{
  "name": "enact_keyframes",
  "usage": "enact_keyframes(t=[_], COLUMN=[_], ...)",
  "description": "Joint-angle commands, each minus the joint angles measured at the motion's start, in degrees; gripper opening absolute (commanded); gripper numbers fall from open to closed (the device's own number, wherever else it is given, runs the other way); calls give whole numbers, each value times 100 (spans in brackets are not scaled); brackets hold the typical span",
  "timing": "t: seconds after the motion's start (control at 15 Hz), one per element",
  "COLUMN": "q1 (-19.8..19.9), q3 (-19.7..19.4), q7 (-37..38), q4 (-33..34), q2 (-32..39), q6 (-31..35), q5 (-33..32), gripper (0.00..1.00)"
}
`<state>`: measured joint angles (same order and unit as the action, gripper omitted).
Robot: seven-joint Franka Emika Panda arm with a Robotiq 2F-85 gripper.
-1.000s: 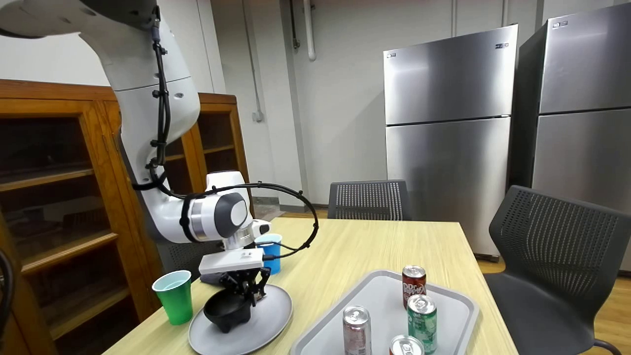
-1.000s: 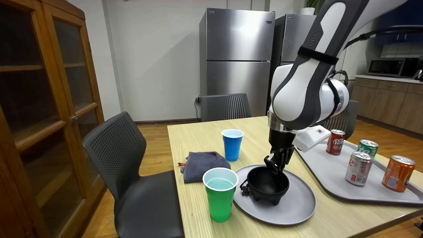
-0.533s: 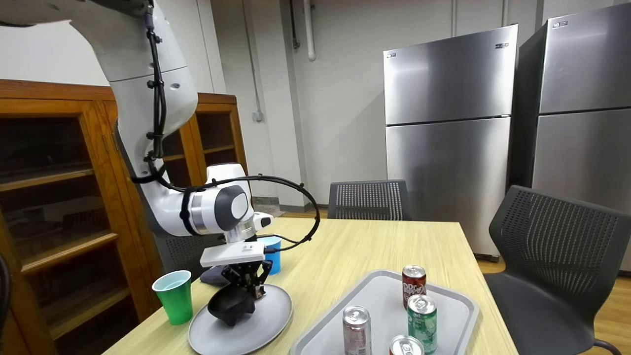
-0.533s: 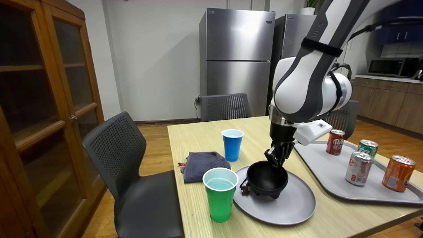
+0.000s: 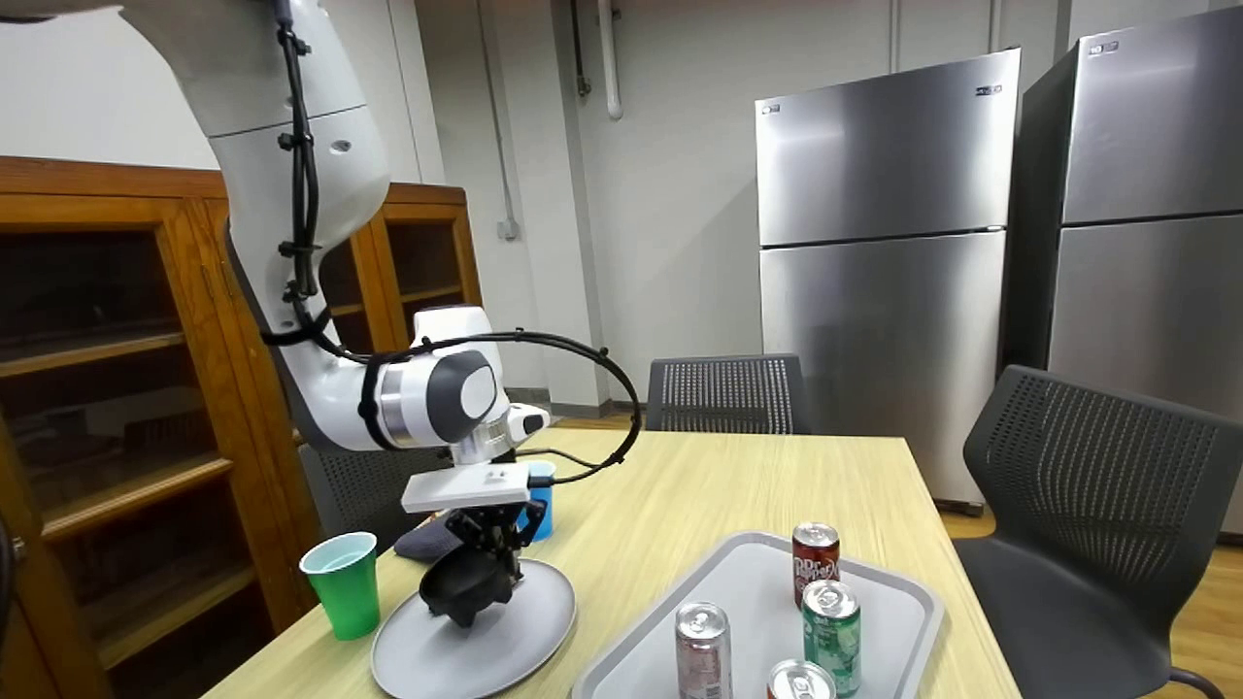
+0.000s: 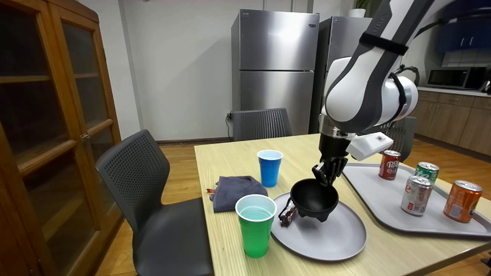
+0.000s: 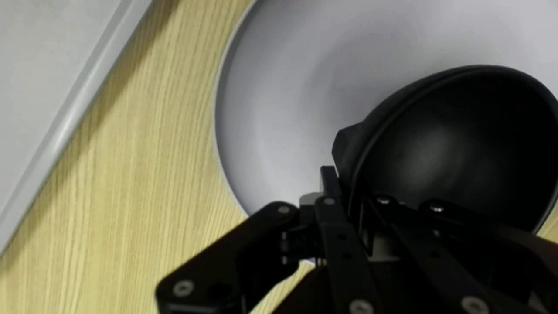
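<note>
Step in hand looks like a carry: fingers (image 7: 335, 222) are clenched on the rim of the black bowl (image 6: 314, 199), right of centre in an exterior view, tipped and seemingly raised over the grey plate (image 6: 337, 237). Next move probably calls for keeping that pinch firm and motion slow, since an edge hold on a smooth wall could let the bowl pivot. Left to right: chair (image 6: 134, 172), dark perforated back; folded cloth (image 6: 237, 193), waffle-textured, soft, just left of centre; green cup (image 6: 256, 230), tapered, smooth, likely plastic, lower middle; blue cup (image 6: 269, 170), similar taper, middle; brown wrapper (image 6: 287, 214), crinkled, shiny, on the plate's left side; black bowl, round, satin, stubby feet; plate, flat matte disc; tray (image 6: 376, 195), lower right, raised rim, bearing red can (image 6: 389, 165), silver can (image 6: 416, 195), green can (image 6: 427, 171) and orange can (image 6: 462, 201), all metal cylinders. Tableware and tray stand on a pale wood-grain surface (image 6: 230, 161).
</note>
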<state>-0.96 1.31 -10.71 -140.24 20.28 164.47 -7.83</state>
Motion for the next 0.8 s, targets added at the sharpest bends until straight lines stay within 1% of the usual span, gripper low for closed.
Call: enact_keyframes(t=[0.0,0.4,0.73], q1=[297,563,670], q3=[176,183,108], q7=[-219,-282,-175], q4=[-136,148,664], q2=[-364,-313,-123], q6=[-146,-266,-480], q5=[201,521,767], gripper=[2,2,2])
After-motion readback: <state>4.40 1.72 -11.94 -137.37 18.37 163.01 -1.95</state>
